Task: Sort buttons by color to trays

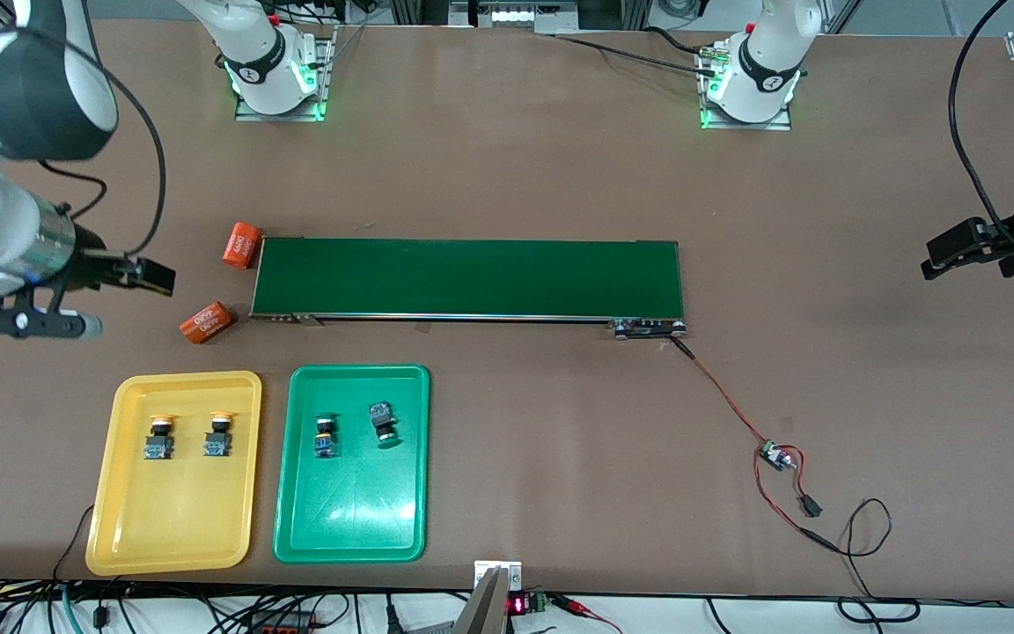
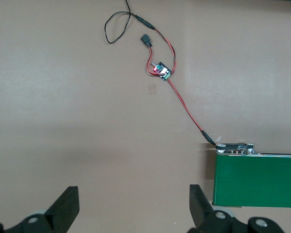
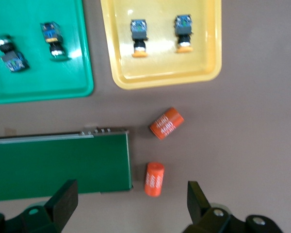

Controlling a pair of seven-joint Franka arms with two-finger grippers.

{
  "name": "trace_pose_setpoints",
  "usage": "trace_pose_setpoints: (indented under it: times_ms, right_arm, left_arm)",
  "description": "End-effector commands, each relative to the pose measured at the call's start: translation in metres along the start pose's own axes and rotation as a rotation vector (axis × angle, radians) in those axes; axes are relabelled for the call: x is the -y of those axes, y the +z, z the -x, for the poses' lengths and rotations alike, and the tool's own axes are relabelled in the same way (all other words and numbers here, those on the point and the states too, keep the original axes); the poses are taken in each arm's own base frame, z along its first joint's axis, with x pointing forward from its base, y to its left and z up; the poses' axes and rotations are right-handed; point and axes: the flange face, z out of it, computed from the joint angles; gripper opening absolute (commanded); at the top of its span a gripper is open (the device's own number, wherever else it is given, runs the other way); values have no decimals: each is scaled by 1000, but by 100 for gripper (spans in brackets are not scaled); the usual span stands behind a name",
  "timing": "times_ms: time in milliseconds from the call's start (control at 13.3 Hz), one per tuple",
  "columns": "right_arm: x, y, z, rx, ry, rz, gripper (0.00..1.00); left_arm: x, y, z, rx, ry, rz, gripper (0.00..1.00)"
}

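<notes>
Two yellow-capped buttons (image 1: 158, 438) (image 1: 218, 435) lie side by side in the yellow tray (image 1: 172, 519). Two green-capped buttons lie in the green tray (image 1: 353, 519). Both trays sit near the front camera toward the right arm's end. My right gripper (image 3: 131, 206) hangs open and empty over the table by the belt's end, above an orange cylinder (image 3: 154, 179). My left gripper (image 2: 134, 206) is open and empty over bare table at the left arm's end, also seen at the front view's edge (image 1: 987, 251).
A long dark-green conveyor belt (image 1: 469, 277) lies across the middle. Two orange cylinders (image 1: 241, 244) (image 1: 207, 321) rest by its end toward the right arm. Red and black wires with a small circuit board (image 1: 775, 456) trail from its other end.
</notes>
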Motion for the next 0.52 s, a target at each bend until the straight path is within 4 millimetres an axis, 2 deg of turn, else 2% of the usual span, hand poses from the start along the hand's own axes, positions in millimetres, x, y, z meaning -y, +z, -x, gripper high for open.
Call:
trace_pose_setpoints:
  times_ms: [0, 225, 450]
  right_arm:
    - [-22, -4, 38, 50, -30, 6, 100]
    - [-40, -10, 54, 103, 4, -10, 100]
    - [-70, -8, 51, 97, 54, -41, 100]
  left_arm:
    - [1, -3, 1, -6, 7, -2, 100]
    - [1, -3, 1, -6, 9, -2, 100]
    - [1, -3, 1, -6, 7, -2, 100]
